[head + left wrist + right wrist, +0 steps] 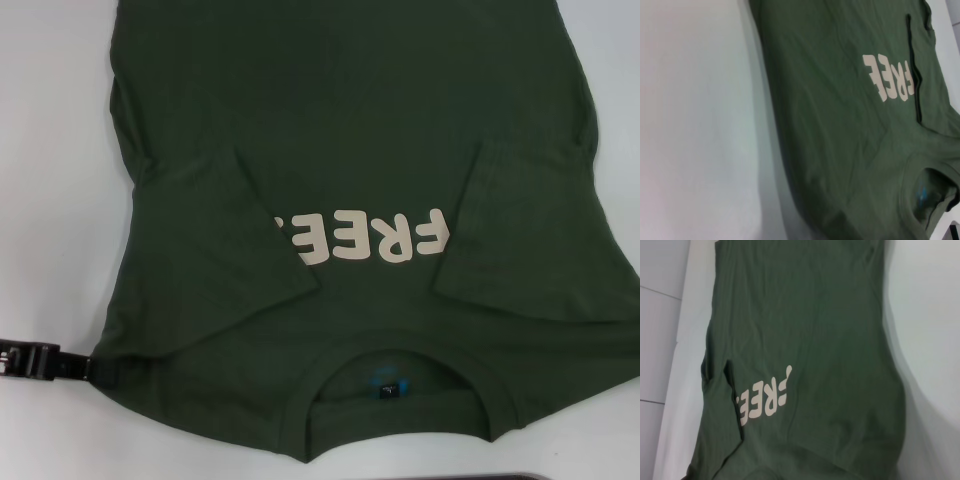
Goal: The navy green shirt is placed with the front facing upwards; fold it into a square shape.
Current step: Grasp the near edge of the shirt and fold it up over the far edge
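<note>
**Sleeves In, Body Fold Still to Come**

The navy green shirt [350, 130] lies front up on the white table [50, 200], collar [405, 385] nearest the robot and the hem running out of the far edge of the head view. Both short sleeves are already turned inward over the chest: the left sleeve [265, 250] and the right sleeve [520, 240] each cover an end of the cream "FREE!" lettering [365, 240], but "FREE" still reads.

The left gripper [95, 368] reaches in low from the side and meets the shirt's edge by the shoulder; it is closed, but its tips are lost against the dark cloth, so whether it is pinching fabric cannot be told. The right gripper does not appear in any view.

The shirt looks light, limp cotton. It will likely sag and drag across the table instead of holding a shape, and the tucked sleeves could slide loose if it is lifted by a single point. The soundest hold is probably at the two shoulder corners beside the collar, pinching both layers together, so the top can be carried evenly toward the hem.
</note>
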Controlling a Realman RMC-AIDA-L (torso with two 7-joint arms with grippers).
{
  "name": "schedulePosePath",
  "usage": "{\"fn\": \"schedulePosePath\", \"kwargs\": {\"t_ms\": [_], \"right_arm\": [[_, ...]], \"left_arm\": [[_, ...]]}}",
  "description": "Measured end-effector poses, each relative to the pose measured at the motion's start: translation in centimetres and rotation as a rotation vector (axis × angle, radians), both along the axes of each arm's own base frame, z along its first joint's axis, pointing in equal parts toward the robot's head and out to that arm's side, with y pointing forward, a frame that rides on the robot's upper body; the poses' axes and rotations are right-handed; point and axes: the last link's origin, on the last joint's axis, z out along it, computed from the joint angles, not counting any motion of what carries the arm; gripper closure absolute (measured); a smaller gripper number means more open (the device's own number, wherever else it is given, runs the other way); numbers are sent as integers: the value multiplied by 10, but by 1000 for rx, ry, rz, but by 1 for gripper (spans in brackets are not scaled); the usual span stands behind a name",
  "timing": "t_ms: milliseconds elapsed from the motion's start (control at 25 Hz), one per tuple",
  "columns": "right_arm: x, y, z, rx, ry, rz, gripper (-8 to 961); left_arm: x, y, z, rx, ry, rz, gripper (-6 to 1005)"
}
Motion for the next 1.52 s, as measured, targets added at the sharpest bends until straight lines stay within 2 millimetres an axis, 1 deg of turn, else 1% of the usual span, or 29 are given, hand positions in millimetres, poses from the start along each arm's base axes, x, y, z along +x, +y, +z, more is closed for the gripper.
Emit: {"fn": "schedulePosePath", "kwargs": {"t_ms": [320, 480, 600, 760, 920, 960, 1080, 1280, 1440, 1520], "right_arm": [[-9, 17, 2, -4, 7, 50, 922], [-15, 30, 3, -5, 10, 82, 922], [-22, 43, 4, 1, 13, 111, 922], [-33, 65, 4, 8, 12, 156, 922], [-49, 95, 2, 9, 0, 201, 922], [-54, 104, 2, 10, -6, 213, 922], [-64, 126, 2, 23, -28, 231, 922], [-80, 161, 2, 59, -87, 257, 922], [-92, 184, -1, 92, -121, 282, 922], [-97, 195, -6, 99, -138, 293, 922]], "left_arm": [[12, 12, -1, 11, -24, -40, 965], [22, 23, -1, 25, -44, -71, 965], [34, 36, -2, 50, -68, -106, 965], [52, 55, -4, 96, -101, -152, 965], [73, 82, -4, 172, -129, -189, 965], [81, 92, -5, 194, -135, -203, 965], [95, 109, -8, 227, -133, -228, 965], [114, 135, -16, 280, -106, -250, 964], [126, 152, -19, 328, -79, -271, 963], [130, 160, -20, 360, -63, -277, 963]]}}
